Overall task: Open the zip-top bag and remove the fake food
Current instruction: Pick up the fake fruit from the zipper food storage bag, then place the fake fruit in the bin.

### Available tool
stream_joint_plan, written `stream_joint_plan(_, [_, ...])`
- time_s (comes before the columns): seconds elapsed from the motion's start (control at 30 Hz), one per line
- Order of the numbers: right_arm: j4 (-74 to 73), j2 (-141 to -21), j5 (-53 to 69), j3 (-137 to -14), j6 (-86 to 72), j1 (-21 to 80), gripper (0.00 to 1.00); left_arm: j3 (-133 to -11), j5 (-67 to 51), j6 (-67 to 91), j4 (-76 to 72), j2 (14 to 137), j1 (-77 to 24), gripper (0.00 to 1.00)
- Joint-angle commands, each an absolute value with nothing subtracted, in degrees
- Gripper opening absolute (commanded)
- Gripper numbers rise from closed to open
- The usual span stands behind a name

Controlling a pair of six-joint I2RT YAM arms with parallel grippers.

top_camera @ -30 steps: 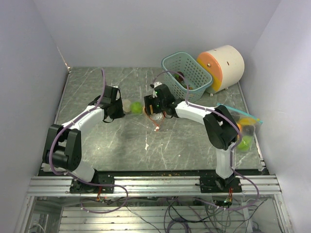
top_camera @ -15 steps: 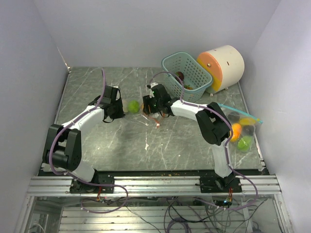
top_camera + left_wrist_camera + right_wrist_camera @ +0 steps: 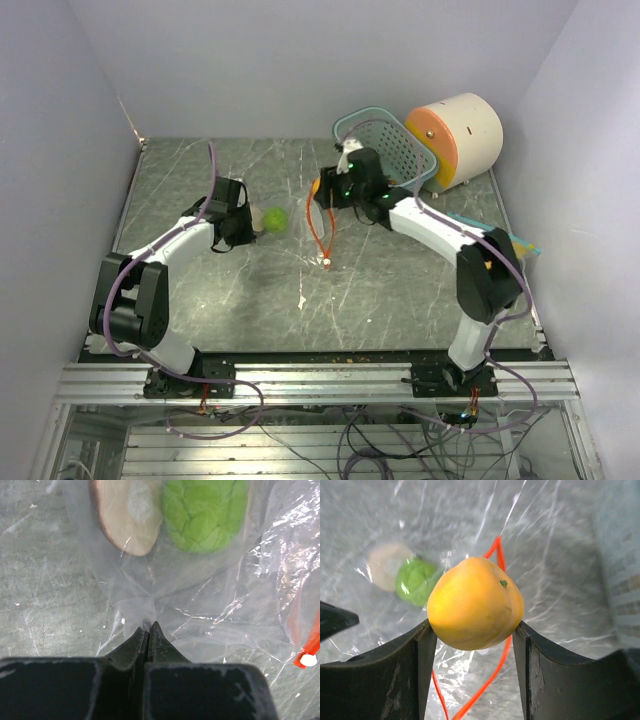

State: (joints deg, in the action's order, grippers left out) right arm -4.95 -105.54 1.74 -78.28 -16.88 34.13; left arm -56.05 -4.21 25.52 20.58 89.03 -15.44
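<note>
1. The right gripper [image 3: 472, 625] has lifted away from the zip-top bag [image 3: 200, 615], its half-spread jaws clamping an orange-yellow fruit [image 3: 475, 602] above the bag
2. The left gripper [image 3: 149, 627], fully closed, pinches the bag's edge
3. A green fruit [image 3: 205, 510] and a brown-whitish piece [image 3: 127, 515] lie inside the bag

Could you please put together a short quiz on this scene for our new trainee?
1. True or false: the left gripper is pinched shut on the clear plastic zip-top bag.
2. What does the right gripper hold? A) a blue cup B) a round yellow-orange plastic toy fruit C) nothing
3. In the left wrist view, which two toys show through the bag?
Key: 1 true. 2 B. 3 the round green plastic toy and the beige brown-edged toy slice.
</note>
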Motion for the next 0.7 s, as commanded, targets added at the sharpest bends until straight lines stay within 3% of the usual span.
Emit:
stream_joint_plan(0.0, [-6.1, -100.1, 0.7, -78.8, -15.3, 29.0, 0.37, -55.7, -6.0, 25.4, 20.0, 89.7, -14.8, 0.07])
stream_joint_plan(0.27, [-10.7, -102.0, -1.7, -88.7, -13.7, 18.4, 0.38, -56.5, -6.1, 25.2, 20.4, 89.7, -14.7, 0.07])
stream_joint_plan(0.4, [-11.9, -105.5, -3.4, -90.7, -13.4, 15.8, 0.43, -56.7, -5.8, 25.0, 20.6, 89.3, -14.6, 0.07])
stream_joint_plan(0.53, [-12.8, -106.5, -6.2, -91.4, -10.4, 15.6, 0.66, -55.3, -5.8, 25.1, 20.5, 87.7, -14.1, 0.07])
stream_joint_plan(0.6, [-12.3, -105.8, -6.5, -91.2, -9.3, 15.6, 0.84, -54.7, -5.9, 25.2, 20.4, 87.5, -13.8, 0.07])
stream_joint_plan(0.67, [-10.9, -104.6, -5.5, -90.0, -9.0, 15.6, 0.89, -54.7, -6.2, 25.3, 20.3, 87.6, -13.5, 0.07])
